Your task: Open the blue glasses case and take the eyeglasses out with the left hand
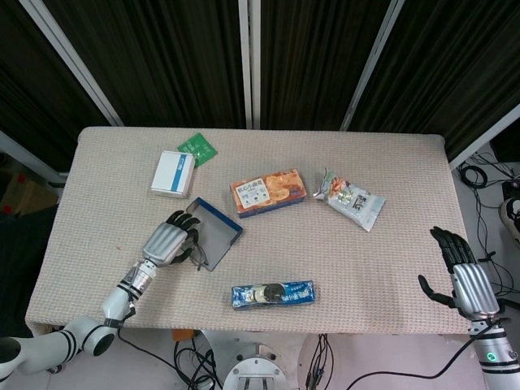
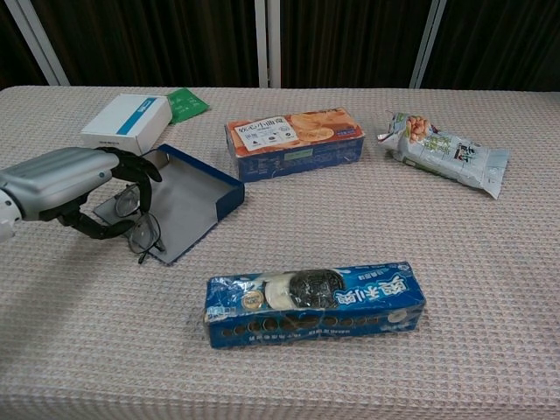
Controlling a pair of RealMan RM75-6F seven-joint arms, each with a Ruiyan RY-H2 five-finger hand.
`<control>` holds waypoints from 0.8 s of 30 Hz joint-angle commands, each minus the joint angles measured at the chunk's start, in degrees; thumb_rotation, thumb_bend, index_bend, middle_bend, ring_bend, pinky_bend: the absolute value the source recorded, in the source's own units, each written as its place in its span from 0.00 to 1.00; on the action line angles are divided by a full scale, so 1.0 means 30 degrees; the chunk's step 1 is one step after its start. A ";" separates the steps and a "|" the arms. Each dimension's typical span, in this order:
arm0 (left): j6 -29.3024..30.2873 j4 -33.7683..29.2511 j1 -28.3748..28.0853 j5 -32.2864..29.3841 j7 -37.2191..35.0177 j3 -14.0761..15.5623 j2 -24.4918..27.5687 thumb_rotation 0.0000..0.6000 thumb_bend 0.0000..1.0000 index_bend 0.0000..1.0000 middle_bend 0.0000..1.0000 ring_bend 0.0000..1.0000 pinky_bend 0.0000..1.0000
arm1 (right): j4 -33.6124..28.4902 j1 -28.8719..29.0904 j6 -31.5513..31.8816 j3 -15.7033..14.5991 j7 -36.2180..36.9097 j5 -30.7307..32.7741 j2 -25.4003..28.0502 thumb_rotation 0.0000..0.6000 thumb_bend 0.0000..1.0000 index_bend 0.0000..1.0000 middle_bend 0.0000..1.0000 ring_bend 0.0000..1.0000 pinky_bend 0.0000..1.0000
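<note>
Left hand (image 2: pixel 66 179) curled round the eyeglasses (image 2: pixel 138 229), right at the open blue glasses case (image 2: pixel 179 199).
Glasses at the case's near-left edge; right hand (image 1: pixel 465 279) off by the table's far right, fingers spread, holding nothing.

Both views are evenly and brightly lit from above, with no harsh glare. The beige tabletop (image 1: pixel 390 244) reads clearly, its woven texture sharp across the chest view. Shadows are soft and short: a faint one lies under the left hand (image 2: pixel 66 179) at the left of the chest view. The dark curtains (image 1: pixel 162 57) along the top of the head view swallow detail. The plastic cookie package (image 2: pixel 315 300) shows mild sheen. Focus is crisp overall; the head view bends slightly at its edges.
</note>
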 commanded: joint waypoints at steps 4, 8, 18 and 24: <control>0.0010 0.0091 0.0050 -0.0126 -0.0213 -0.0023 -0.0027 1.00 0.48 0.56 0.20 0.12 0.11 | -0.0027 0.0030 -0.0074 -0.0017 -0.0043 -0.0026 -0.0020 1.00 0.31 0.01 0.05 0.00 0.00; 0.0094 -0.0018 0.0145 -0.0118 -0.0316 0.0064 0.0001 1.00 0.55 0.61 0.22 0.12 0.11 | -0.0066 0.0037 -0.0049 0.0010 -0.0059 -0.0040 -0.0013 1.00 0.30 0.01 0.05 0.00 0.00; 0.1228 -0.2109 0.1091 0.0045 -0.0416 0.0557 0.0971 1.00 0.59 0.64 0.25 0.12 0.11 | 0.0006 0.0054 -0.0004 -0.0002 0.0045 -0.0152 0.0022 1.00 0.30 0.01 0.05 0.00 0.00; 0.1594 -0.5325 0.1804 -0.0014 0.0637 0.1189 0.2871 1.00 0.59 0.64 0.25 0.12 0.11 | 0.0150 0.0111 -0.0023 0.0005 0.0176 -0.0217 -0.0063 1.00 0.30 0.01 0.05 0.00 0.00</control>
